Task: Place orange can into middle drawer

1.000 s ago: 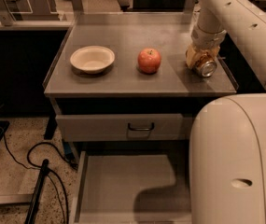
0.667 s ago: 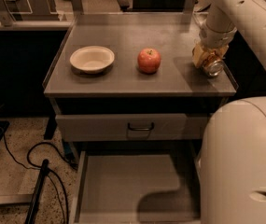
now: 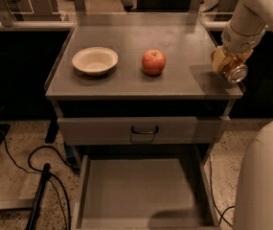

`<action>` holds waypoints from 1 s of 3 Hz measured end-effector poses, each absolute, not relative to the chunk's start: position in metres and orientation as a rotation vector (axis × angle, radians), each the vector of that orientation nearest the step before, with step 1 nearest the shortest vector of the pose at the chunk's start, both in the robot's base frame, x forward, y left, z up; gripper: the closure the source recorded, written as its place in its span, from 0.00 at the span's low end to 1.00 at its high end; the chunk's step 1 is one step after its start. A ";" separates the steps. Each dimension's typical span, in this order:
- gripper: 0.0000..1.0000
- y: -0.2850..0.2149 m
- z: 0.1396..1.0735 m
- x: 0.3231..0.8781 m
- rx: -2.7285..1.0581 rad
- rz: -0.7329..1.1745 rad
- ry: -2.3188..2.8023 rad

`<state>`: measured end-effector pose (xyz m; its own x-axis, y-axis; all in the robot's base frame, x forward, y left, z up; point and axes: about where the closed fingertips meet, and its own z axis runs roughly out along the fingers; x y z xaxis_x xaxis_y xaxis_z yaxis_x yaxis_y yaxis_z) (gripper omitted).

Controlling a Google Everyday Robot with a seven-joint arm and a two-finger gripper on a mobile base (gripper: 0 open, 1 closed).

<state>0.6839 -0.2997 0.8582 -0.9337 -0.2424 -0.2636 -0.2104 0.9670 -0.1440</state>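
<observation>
Holding the can: we see the gripper at the counter's right edge, close to the front right corner, with the arm coming down from the upper right.
Fingers: closed around the orange can, so we read them as parted only by the can's width.
Orange can: held tilted, one shiny silver end facing down and toward the front, right over the counter's right edge; we cannot tell whether it touches the surface.
Counter: a grey top with raised rims along the left, right and back edges.
Bowl: pale and shallow, upright, toward the front left corner.
Apple: red-orange, near the middle of the front edge, apart from the bowl and well apart from the can.
Top drawer front: shut, just under the front edge, with a small black handle.
Middle drawer: pulled out below, its flat grey floor showing.
Cables: we see black ones on the speckled floor, left of the open drawer.
</observation>
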 end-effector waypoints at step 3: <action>1.00 -0.282 0.874 0.560 -0.309 -0.072 2.891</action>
